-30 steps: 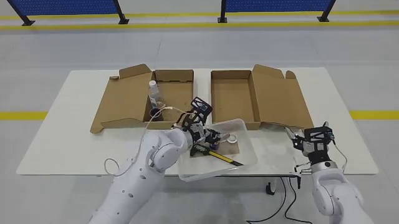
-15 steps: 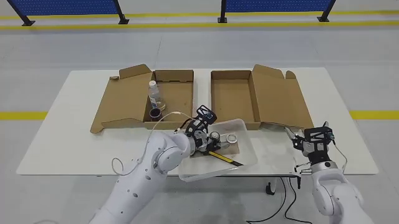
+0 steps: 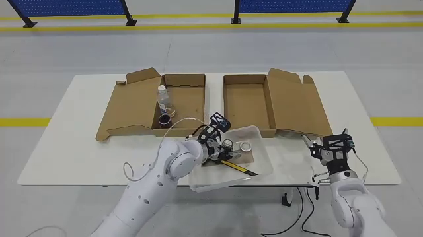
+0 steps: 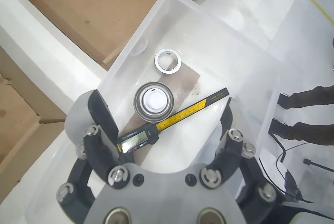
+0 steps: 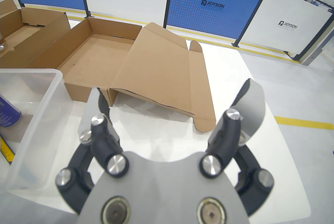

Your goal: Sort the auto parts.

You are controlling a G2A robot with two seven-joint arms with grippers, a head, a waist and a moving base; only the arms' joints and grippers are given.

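Left hand point(image 4: 163, 105) is hanging open inside the clear bin point(image 4: 208, 16), fingers straddling the upright can point(image 4: 154, 102) and the caliper point(image 4: 180, 118) lying just beside it. Metal ring point(image 4: 167, 61) is sitting past the can, partly on a brown sheet point(image 4: 189, 80). Right hand point(image 5: 174, 90) is hovering open over the desk point(image 3: 79, 138) near its right front corner, holding nothing. Bottle point(image 3: 162, 98) is standing in the left carton point(image 3: 188, 98); right carton point(image 3: 246, 105) is lying open.
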